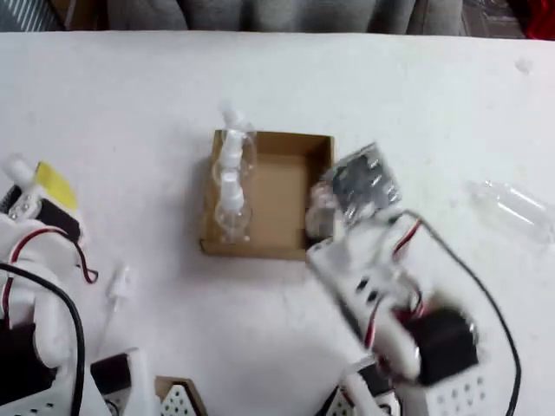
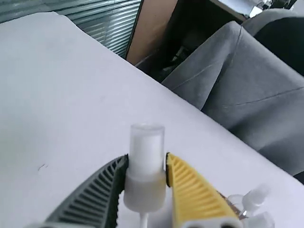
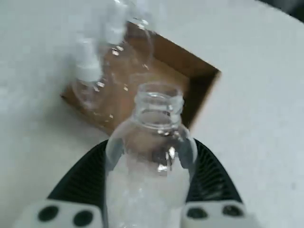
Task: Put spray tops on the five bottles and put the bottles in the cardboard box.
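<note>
Capping a third bottle, seemingly: at the box's right edge, mid-table, open-necked bottle clamped in right gripper; by the table's left edge, spray top pinched in left gripper. Next: bring together, align over neck, press home.

Capless clear bottle in black pincer, open cardboard box beyond.

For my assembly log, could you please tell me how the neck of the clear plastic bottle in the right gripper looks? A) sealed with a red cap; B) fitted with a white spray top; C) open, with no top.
C: the clear plastic bottle clamped in the right gripper shows a bare, open neck; the white spray top sits in the left gripper.
</note>
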